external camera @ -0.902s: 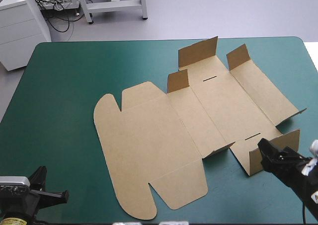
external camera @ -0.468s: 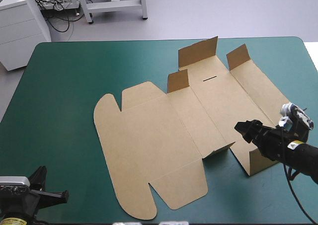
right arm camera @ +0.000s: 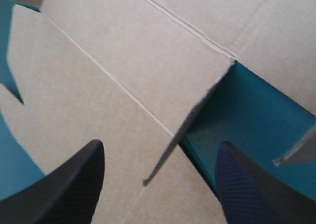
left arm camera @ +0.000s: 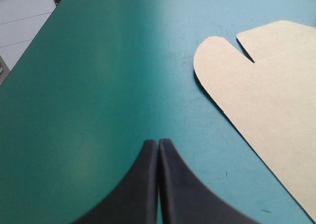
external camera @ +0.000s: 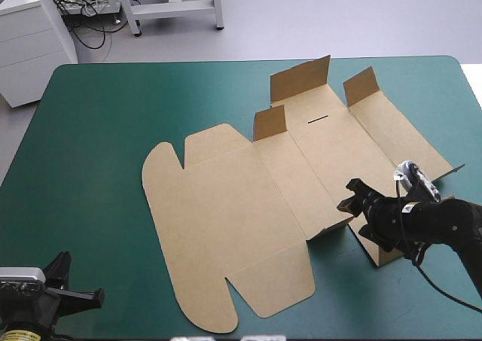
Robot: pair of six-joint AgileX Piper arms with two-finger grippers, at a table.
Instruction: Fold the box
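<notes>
Now | right tool [external camera: 348, 194] spread, astride raised flap [right arm camera: 191, 119] of box [external camera: 226, 228] | left tool [left arm camera: 158, 144] clenched, box off to its side

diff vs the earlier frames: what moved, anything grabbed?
The right pincer swung in from the table's near right corner, leftward across the box. It is now open at the small raised flap on the near edge, gripping nothing. Unchanged: the box lies as before, mostly flat with its corner flaps up. The left pincer stays shut, parked at the near left corner.
</notes>
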